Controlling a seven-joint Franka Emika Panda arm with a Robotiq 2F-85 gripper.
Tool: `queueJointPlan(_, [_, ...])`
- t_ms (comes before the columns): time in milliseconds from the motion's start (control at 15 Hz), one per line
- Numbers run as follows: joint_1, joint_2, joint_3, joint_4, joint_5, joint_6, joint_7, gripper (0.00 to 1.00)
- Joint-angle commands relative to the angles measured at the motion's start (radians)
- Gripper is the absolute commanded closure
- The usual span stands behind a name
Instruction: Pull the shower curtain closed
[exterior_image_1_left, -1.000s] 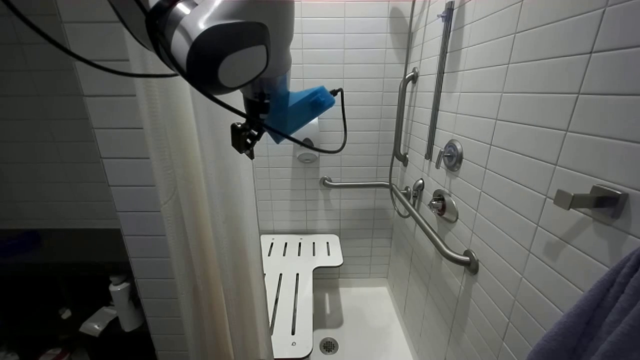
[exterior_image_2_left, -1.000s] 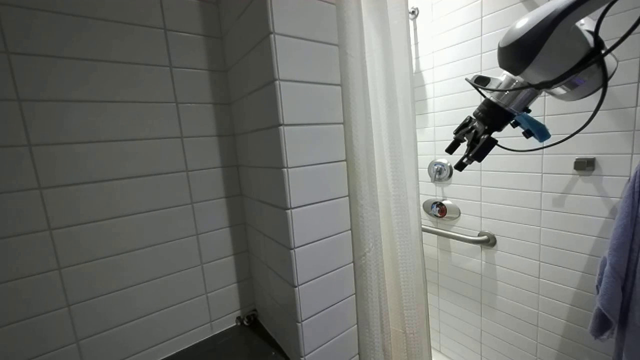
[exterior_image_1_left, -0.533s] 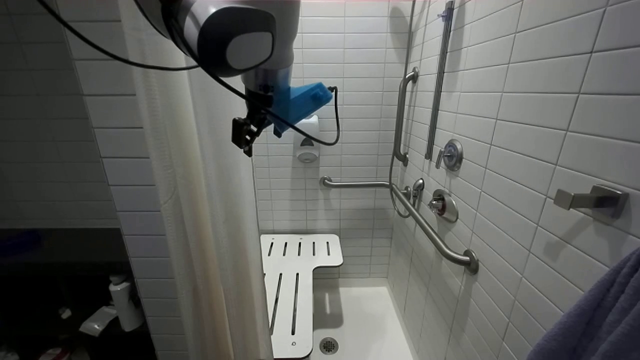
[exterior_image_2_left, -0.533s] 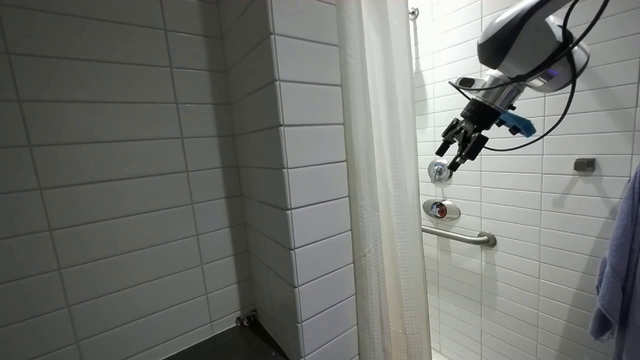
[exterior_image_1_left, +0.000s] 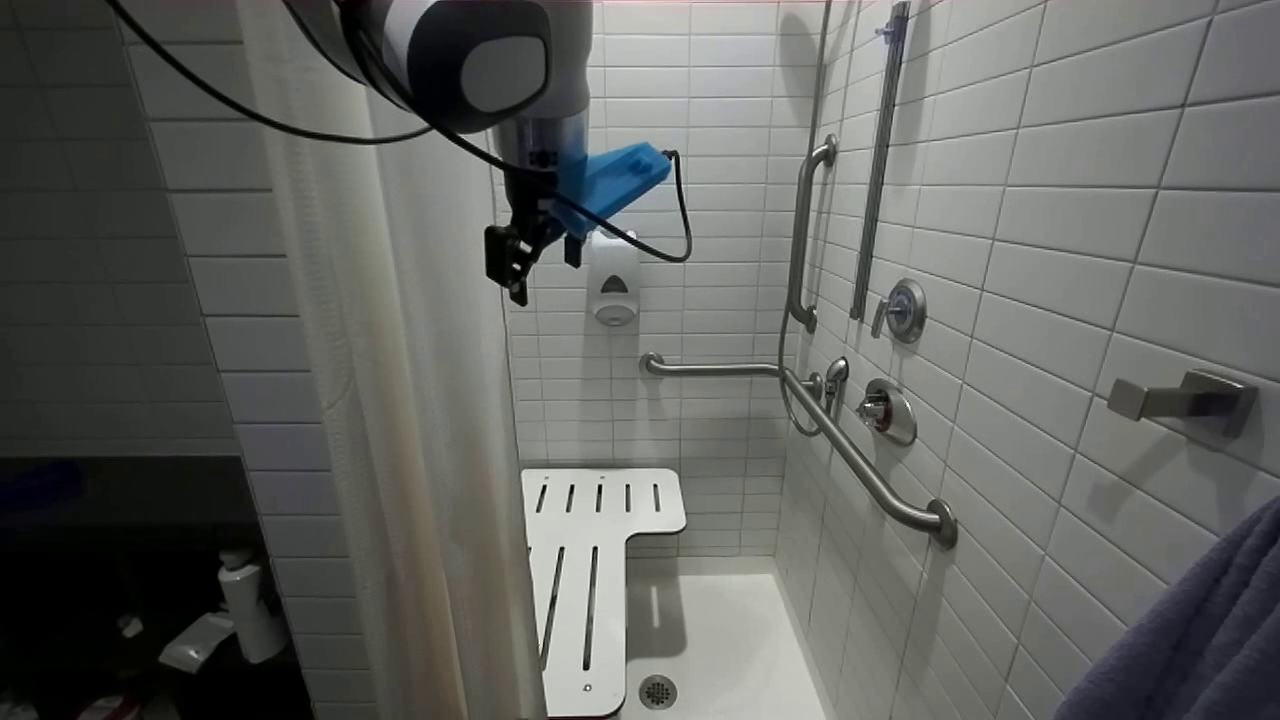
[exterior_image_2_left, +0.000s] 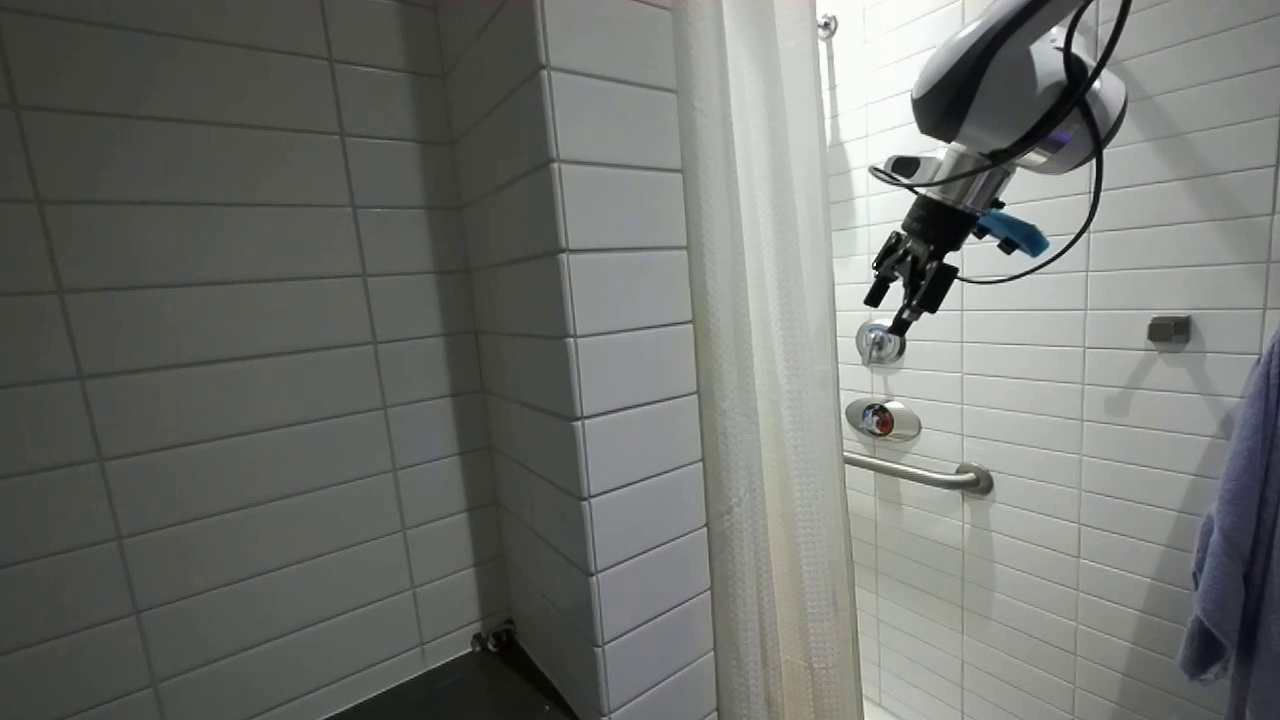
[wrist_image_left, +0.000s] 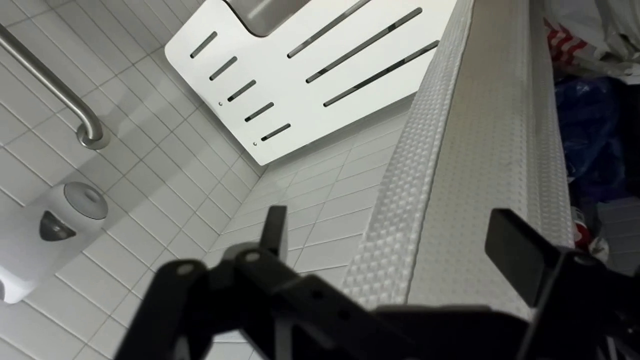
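The off-white shower curtain hangs bunched in tall vertical folds at the shower's side, in both exterior views (exterior_image_1_left: 430, 420) (exterior_image_2_left: 770, 400). My gripper (exterior_image_2_left: 888, 308) is open and empty, tilted downward in front of the shower wall. A gap shows between its fingers and the curtain's free edge there. In an exterior view the gripper (exterior_image_1_left: 512, 270) appears beside the curtain's upper edge. In the wrist view the curtain (wrist_image_left: 480, 150) and its hemmed edge run between the two wide-apart fingers of the gripper (wrist_image_left: 390, 232). The fingers do not visibly touch the fabric. The curtain's top is out of view.
A white slatted seat (exterior_image_1_left: 590, 560) stands behind the curtain. Grab bars (exterior_image_1_left: 870, 465), a soap dispenser (exterior_image_1_left: 613, 285) and shower valves (exterior_image_1_left: 905, 310) are on the tiled walls. A purple towel (exterior_image_1_left: 1200, 620) hangs near. A tiled wall corner (exterior_image_2_left: 630, 350) stands beside the curtain.
The arm and open gripper have moved left toward the curtain in an exterior view, and slightly up and right in an exterior view. The curtain has not moved.
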Motion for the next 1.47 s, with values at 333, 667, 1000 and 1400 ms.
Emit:
queueJointPlan(333, [-0.161, 0.04, 0.248, 0.09, -0.127, -0.025, 0.014, 0.0])
queueJointPlan(667, [-0.149, 0.019, 0.28, 0.113, -0.059, 0.014, -0.061, 0.0])
queueJointPlan(1000, [-0.138, 0.007, 0.284, 0.134, 0.054, 0.02, -0.159, 0.0])
queueJointPlan(1400, [-0.139, 0.004, 0.283, 0.125, 0.173, 0.06, -0.21, 0.0])
